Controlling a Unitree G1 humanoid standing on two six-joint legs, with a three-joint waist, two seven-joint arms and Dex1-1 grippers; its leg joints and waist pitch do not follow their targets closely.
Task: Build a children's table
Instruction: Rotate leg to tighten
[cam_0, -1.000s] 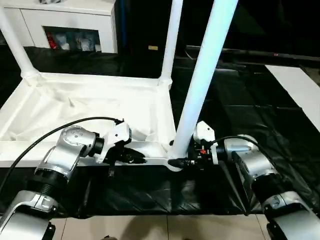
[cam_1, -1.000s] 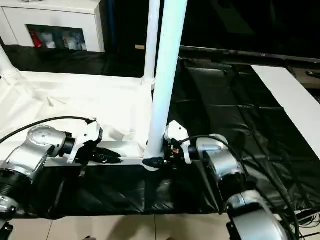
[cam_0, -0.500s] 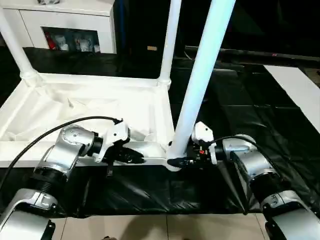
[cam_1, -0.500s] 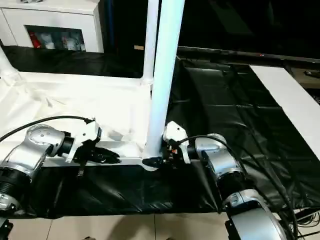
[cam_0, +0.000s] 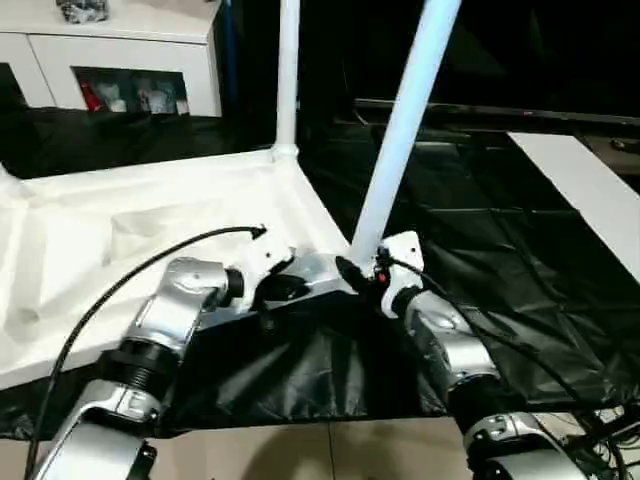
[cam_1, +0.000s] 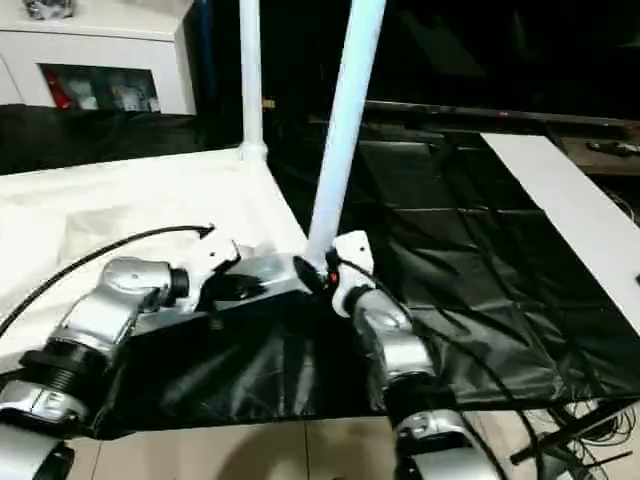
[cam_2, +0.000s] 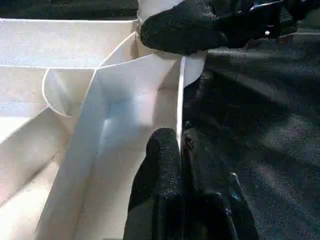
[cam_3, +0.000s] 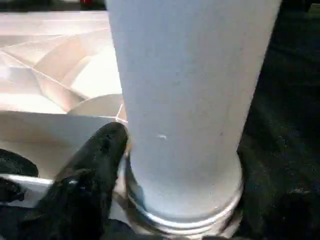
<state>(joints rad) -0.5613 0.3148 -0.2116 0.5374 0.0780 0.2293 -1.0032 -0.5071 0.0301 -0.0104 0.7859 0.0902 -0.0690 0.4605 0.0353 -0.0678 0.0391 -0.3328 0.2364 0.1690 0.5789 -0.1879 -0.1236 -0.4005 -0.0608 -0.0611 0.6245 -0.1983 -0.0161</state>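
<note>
The inverted table top (cam_0: 120, 240) lies on the black-covered work table (cam_0: 500, 260). The left gripper (cam_2: 181, 150) is clamped on its side rim. The right gripper (cam_0: 362, 275) clamps the near-corner leg (cam_0: 400, 140) at its socket. No legible markings.

White plastic table top (cam_0: 150, 230) upside down on black-covered surface (cam_0: 520, 250), ribbed underside up. Near-corner leg (cam_0: 405, 130) seated in socket, leaning right. Far-corner leg (cam_0: 288, 75) upright in socket. Both white tubes, flared ends down.
</note>
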